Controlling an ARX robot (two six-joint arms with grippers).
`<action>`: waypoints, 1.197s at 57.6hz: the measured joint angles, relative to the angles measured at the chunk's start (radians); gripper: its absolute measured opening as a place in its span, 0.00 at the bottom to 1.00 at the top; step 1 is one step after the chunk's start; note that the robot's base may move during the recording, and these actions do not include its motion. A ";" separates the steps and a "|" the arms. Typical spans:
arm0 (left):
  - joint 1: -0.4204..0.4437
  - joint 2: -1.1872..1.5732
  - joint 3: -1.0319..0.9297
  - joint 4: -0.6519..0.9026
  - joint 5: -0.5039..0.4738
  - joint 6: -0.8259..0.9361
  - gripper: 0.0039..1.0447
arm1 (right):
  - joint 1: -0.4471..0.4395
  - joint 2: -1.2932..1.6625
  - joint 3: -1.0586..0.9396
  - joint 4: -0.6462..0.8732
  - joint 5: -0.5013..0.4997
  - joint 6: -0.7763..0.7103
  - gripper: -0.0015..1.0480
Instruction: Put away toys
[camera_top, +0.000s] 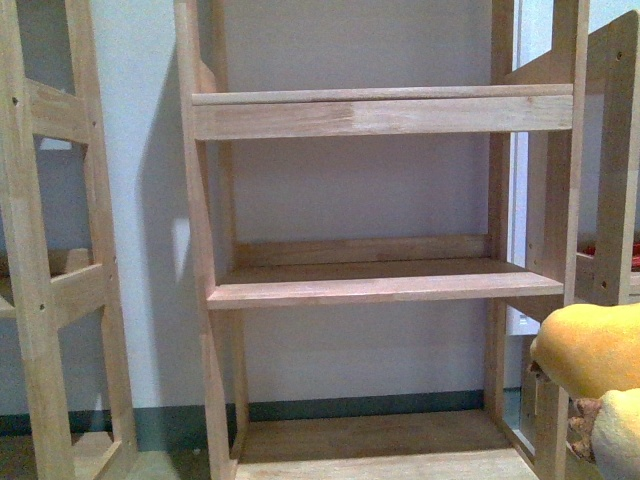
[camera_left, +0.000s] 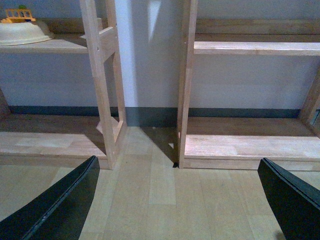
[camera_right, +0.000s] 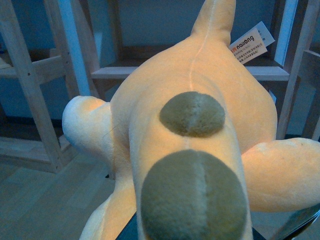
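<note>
An orange-yellow plush toy (camera_right: 200, 145) with brown-green spots, stubby limbs and a white tag fills the right wrist view. My right gripper (camera_right: 192, 235) is shut on it, its fingers mostly hidden under the plush. In the front view the plush toy (camera_top: 590, 350) shows only at the lower right edge, beside the wooden shelf unit (camera_top: 380, 285). My left gripper (camera_left: 180, 200) is open low over the wood floor, with one black finger (camera_left: 55, 205) on either side of the view and nothing between them.
Wooden shelving (camera_top: 60, 280) also stands at the left, against a white wall with a dark skirting. A cream bowl (camera_left: 22, 31) with an orange toy in it sits on a shelf. A further wooden frame (camera_top: 610, 150) stands at the right edge.
</note>
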 joint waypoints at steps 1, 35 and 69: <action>0.000 0.000 0.000 0.000 0.000 0.000 0.94 | 0.000 0.000 0.000 0.000 0.000 0.000 0.09; 0.000 0.000 0.000 0.000 0.000 0.000 0.94 | 0.000 0.000 0.000 0.000 0.000 0.000 0.09; 0.000 0.000 0.000 0.000 0.000 0.000 0.94 | 0.000 0.000 0.000 0.000 0.000 0.000 0.09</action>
